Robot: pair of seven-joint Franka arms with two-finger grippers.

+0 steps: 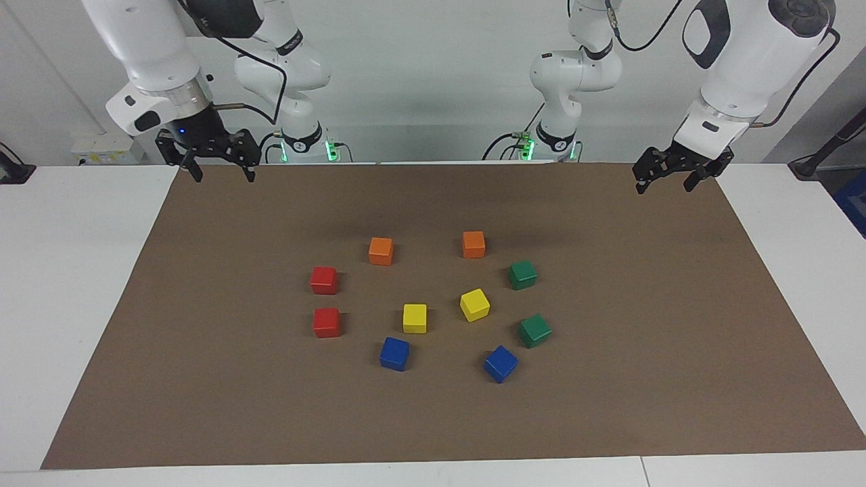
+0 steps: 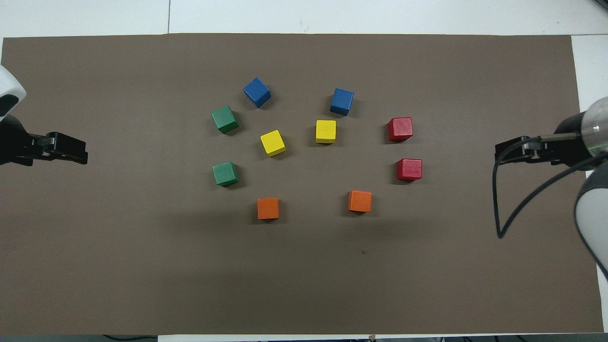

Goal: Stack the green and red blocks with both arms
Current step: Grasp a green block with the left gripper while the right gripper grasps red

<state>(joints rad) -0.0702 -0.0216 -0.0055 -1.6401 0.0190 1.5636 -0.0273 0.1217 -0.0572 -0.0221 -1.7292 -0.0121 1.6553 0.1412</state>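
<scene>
Two red blocks sit side by side toward the right arm's end of the mat, one (image 1: 324, 280) (image 2: 409, 169) nearer to the robots than the other (image 1: 327, 322) (image 2: 400, 129). Two green blocks lie toward the left arm's end, one (image 1: 523, 274) (image 2: 225, 173) nearer to the robots than the other (image 1: 534, 331) (image 2: 224, 118). All four rest singly on the mat. My right gripper (image 1: 224, 177) (image 2: 503, 153) hangs open and empty over the mat at its own end. My left gripper (image 1: 663, 187) (image 2: 80, 153) waits open and empty over the mat's edge at the other end.
Two orange cubes (image 1: 381, 251) (image 1: 473, 244), two yellow cubes (image 1: 415, 318) (image 1: 474, 304) and two blue cubes (image 1: 394, 354) (image 1: 500, 364) lie among the red and green ones. A brown mat (image 1: 643, 379) covers the white table (image 1: 61, 284).
</scene>
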